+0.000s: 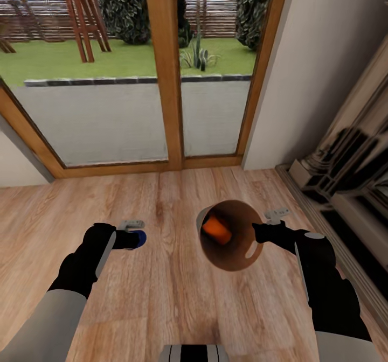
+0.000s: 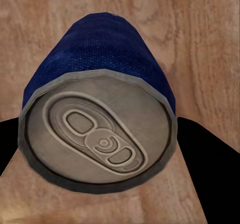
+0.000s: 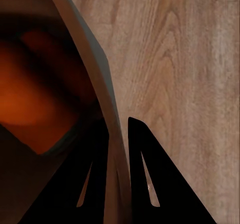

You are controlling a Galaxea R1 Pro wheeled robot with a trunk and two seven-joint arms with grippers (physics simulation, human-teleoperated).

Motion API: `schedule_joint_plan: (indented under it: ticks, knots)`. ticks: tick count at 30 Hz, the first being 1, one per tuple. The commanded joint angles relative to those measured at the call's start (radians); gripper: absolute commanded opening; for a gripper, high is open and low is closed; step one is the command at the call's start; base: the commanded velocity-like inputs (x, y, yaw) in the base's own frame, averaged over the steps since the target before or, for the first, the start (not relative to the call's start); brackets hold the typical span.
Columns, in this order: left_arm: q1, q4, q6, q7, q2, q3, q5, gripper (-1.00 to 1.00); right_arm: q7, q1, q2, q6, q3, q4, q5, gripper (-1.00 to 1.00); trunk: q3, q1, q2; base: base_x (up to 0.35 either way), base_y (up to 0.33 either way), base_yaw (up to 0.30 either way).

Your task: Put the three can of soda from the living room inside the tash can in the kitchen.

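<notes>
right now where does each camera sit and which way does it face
Head view: on the head, looking down at wood floor and glass doors; both arms show.
Left wrist view: along the left end effector, shut on the blue can.
Right wrist view: along the right end effector, pinching the bin's wall.
Head and right wrist views share the orange can.

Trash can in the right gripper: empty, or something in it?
Not empty. The trash can, pinched at its rim by the right gripper, is tilted toward the head camera, and an orange can lies inside against its brown wall.
</notes>
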Motion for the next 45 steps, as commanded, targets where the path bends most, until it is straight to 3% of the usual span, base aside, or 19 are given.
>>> schedule_joint_plan:
  ticks: [1, 21, 27, 33, 35, 39, 40, 43, 45]
  knots:
    - [0.000, 0.001, 0.001, 0.001, 0.000, 0.000, -0.001, -1.00, 0.006, 0.001, 0.000, 0.006, 0.001, -0.001, -0.021, -1.00, 0.006, 0.000, 0.000, 0.000, 0.000, 0.138]
    - [0.000, -0.002, 0.027, -0.011, 0.005, -0.002, 0.006, -1.00, 0.005, 0.012, -0.003, 0.006, -0.009, 0.001, -0.020, -1.00, 0.111, -0.009, 0.005, 0.000, 0.000, 0.137]
    - [0.000, -0.009, 0.046, -0.016, 0.006, -0.003, 0.007, -1.00, 0.011, 0.013, -0.023, 0.014, -0.011, 0.000, -0.021, -1.00, 0.142, -0.012, 0.006, 0.000, 0.000, 0.130]
    - [-0.003, 0.023, 0.046, -0.021, 0.006, -0.002, 0.006, -1.00, 0.012, 0.013, -0.030, 0.044, 0.000, 0.001, -0.019, -1.00, 0.174, -0.015, 0.008, 0.000, 0.000, 0.121]
    - [-0.004, 0.066, 0.046, -0.024, 0.005, 0.000, 0.007, -1.00, 0.011, 0.012, -0.031, 0.105, 0.003, 0.005, -0.010, -1.00, 0.183, -0.016, 0.008, 0.000, 0.000, 0.060]
    - [-0.011, 0.153, 0.046, -0.096, 0.005, -0.001, 0.006, -1.00, 0.012, 0.011, -0.031, 0.146, 0.010, 0.005, 0.018, -1.00, 0.199, -0.018, 0.009, 0.000, 0.000, 0.021]
    - [-0.016, 0.194, 0.046, -0.158, 0.005, -0.002, 0.005, -1.00, 0.013, 0.011, -0.031, 0.168, 0.016, 0.007, 0.025, -1.00, 0.203, -0.018, 0.009, 0.000, 0.000, 0.005]
    - [-0.029, 0.217, 0.046, -0.196, 0.007, -0.003, 0.005, -1.00, 0.015, 0.007, -0.032, 0.255, 0.021, 0.012, 0.029, -1.00, 0.203, -0.018, 0.009, 0.000, 0.000, 0.002]
    - [-0.031, 0.218, 0.046, -0.209, 0.007, -0.002, 0.005, -1.00, 0.015, 0.007, -0.034, 0.258, 0.022, 0.013, 0.029, -1.00, 0.203, -0.018, 0.009, 0.000, 0.000, 0.001]
